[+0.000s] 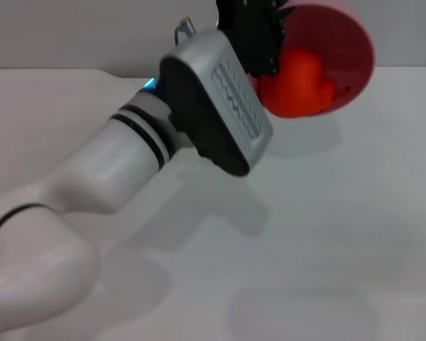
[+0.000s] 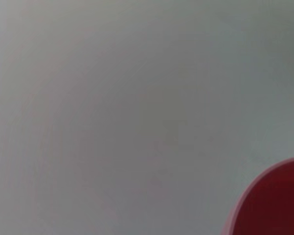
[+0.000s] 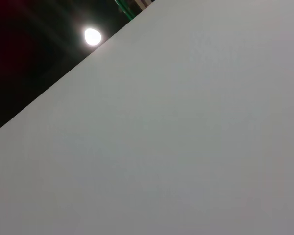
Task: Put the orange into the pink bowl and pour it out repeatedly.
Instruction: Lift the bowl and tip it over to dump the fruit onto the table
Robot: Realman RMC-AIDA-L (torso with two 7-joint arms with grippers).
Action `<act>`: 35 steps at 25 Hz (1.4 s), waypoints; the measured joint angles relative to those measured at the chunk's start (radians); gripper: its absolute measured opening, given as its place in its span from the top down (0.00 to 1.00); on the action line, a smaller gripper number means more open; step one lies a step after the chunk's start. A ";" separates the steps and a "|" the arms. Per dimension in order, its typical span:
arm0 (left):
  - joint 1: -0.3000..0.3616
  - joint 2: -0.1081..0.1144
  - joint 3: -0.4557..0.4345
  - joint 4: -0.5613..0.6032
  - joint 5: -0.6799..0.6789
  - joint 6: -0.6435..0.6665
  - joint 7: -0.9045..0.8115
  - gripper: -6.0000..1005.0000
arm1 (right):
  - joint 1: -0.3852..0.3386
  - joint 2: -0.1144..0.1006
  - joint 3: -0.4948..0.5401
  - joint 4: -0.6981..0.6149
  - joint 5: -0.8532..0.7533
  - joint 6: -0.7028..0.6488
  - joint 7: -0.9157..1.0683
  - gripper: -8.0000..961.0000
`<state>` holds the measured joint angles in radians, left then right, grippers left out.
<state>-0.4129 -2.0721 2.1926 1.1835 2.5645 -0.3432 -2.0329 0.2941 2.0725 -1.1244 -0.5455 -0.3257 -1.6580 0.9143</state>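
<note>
Left gripper (image 1: 259, 42) tips pink bowl (image 1: 348, 42) w/ orange (image 1: 298, 82).

Glossy plastic pink bowl (image 1: 348, 42), smooth matt white table (image 1: 341, 234), glossy orange (image 1: 298, 85).

The bowl (image 1: 348, 50) is tipped on its side near the tabletop's (image 1: 326, 234) far edge, right of centre, its opening facing the near edge, the orange (image 1: 298, 84) at its lower rim, the left gripper (image 1: 259, 35) at its left rim.
</note>
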 joint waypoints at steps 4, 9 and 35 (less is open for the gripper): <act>0.003 -0.002 0.030 -0.021 -0.003 -0.077 0.049 0.95 | 0.005 0.000 -0.002 0.001 0.000 -0.001 0.001 0.39; 0.004 -0.002 0.040 -0.028 -0.003 -0.096 0.057 0.95 | 0.010 0.000 -0.003 0.002 -0.001 -0.001 0.010 0.39; 0.054 -0.002 0.081 -0.066 -0.013 -0.370 0.126 0.95 | 0.030 -0.001 -0.006 0.002 -0.008 -0.015 0.028 0.39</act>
<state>-0.3590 -2.0737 2.2738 1.1173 2.5515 -0.7132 -1.9066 0.3237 2.0714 -1.1307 -0.5432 -0.3337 -1.6732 0.9423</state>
